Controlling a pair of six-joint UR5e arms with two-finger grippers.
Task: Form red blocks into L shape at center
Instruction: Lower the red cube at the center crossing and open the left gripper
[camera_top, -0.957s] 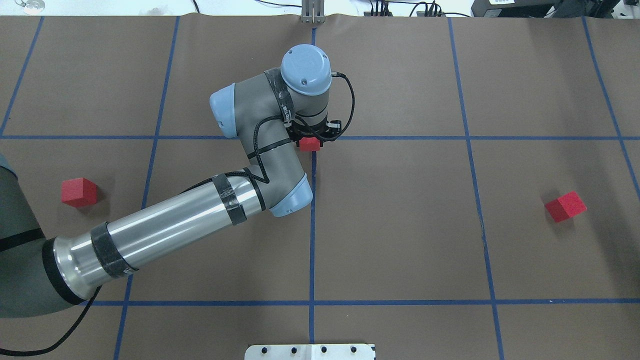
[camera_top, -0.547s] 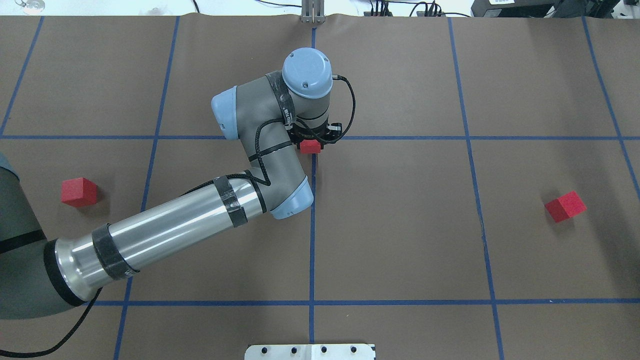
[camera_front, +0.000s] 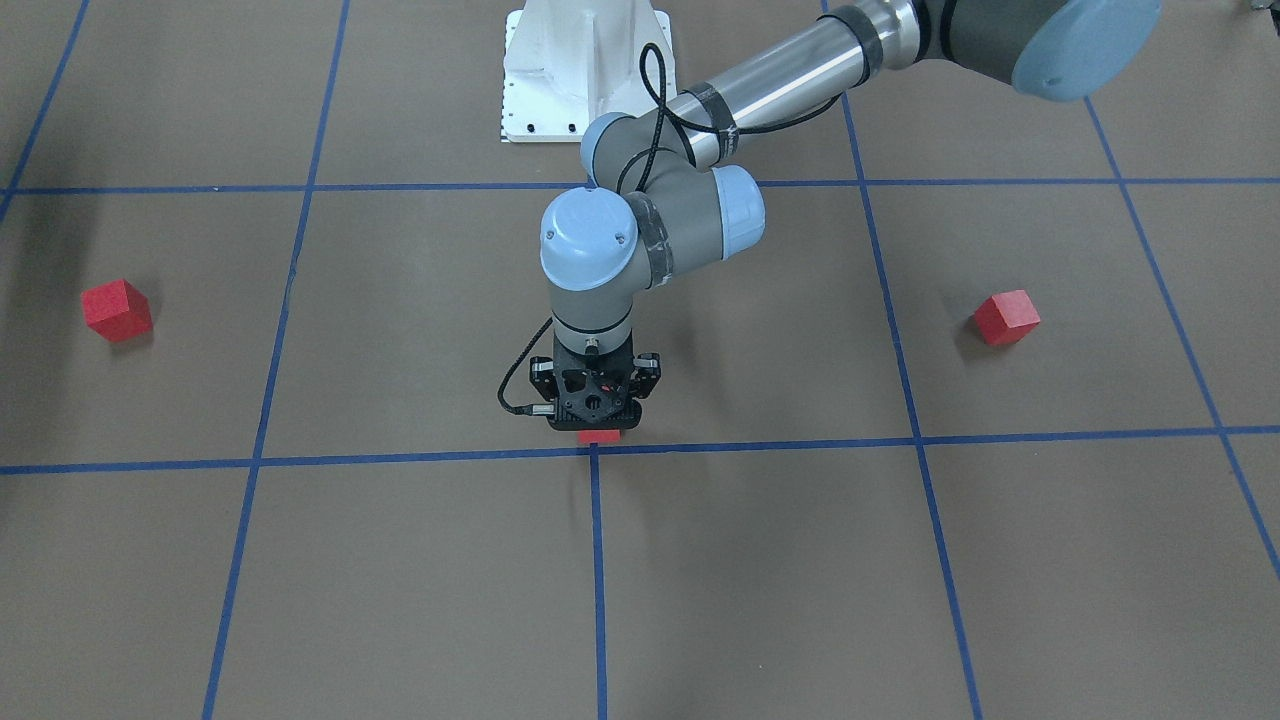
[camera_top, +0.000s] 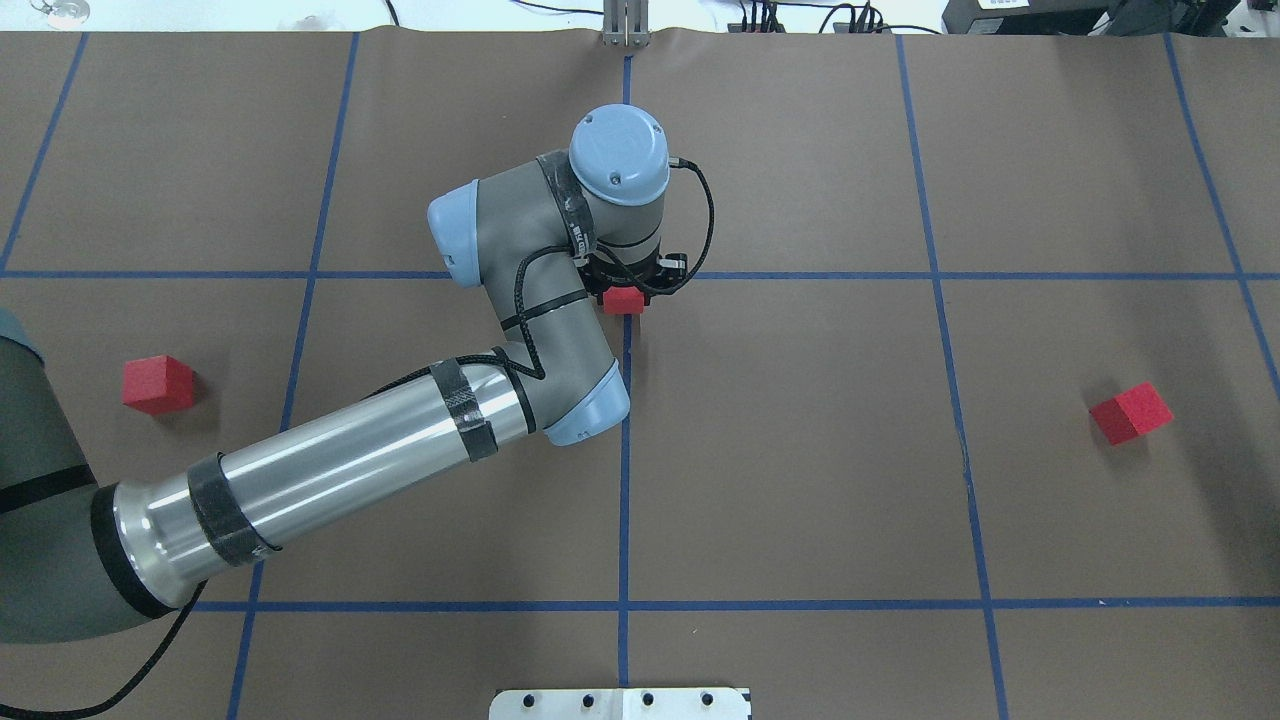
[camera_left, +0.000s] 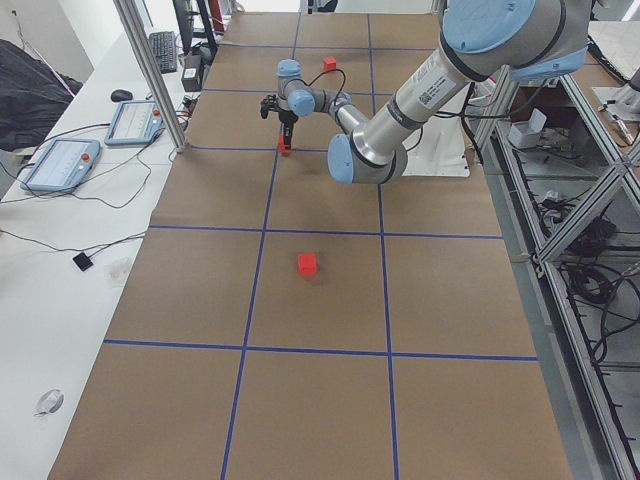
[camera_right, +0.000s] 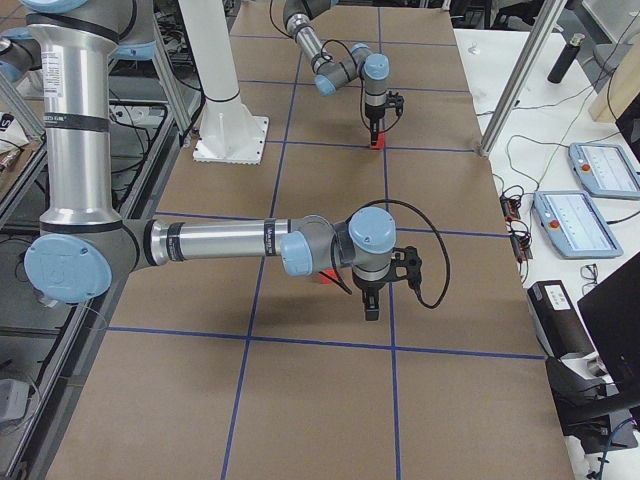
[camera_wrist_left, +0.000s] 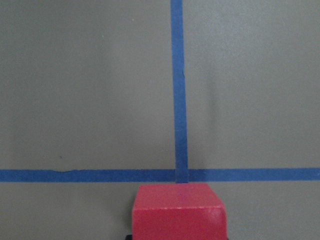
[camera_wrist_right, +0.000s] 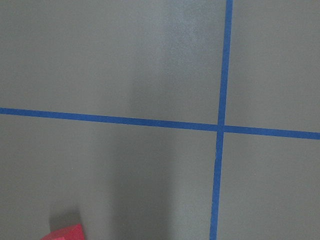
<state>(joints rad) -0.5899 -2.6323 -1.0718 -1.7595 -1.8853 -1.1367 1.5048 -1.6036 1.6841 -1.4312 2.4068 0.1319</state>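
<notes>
One red block is clamped in the left gripper, just on the robot's side of the center crossing. Second red block sits near the bench left edge, third red block near the right edge. Right gripper: can't tell if it's wide or narrow.

Brown paper gridded with blue tape lies beside a white bench carrying two tablets and cables.
</notes>
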